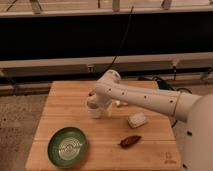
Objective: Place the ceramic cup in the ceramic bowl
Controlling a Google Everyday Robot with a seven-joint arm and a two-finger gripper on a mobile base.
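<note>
The ceramic bowl (67, 146) sits near the front left corner of the bench (65, 95). Its inside is bare and the air above it is free, so the way down into it is open. Behind the bowl and a bit to the right, the pincer (95, 102) is down at the ceramic cup (95, 112), spread wide. Bare wood runs from the bowl to the cup, a free path. The big white arm (145, 97) comes in from far right of the bowl and blocks that side up high. Right of the bowl lie a small brown thing (130, 141) and, further back, a white dish (136, 119). Both are low and well apart from the bowl.
</note>
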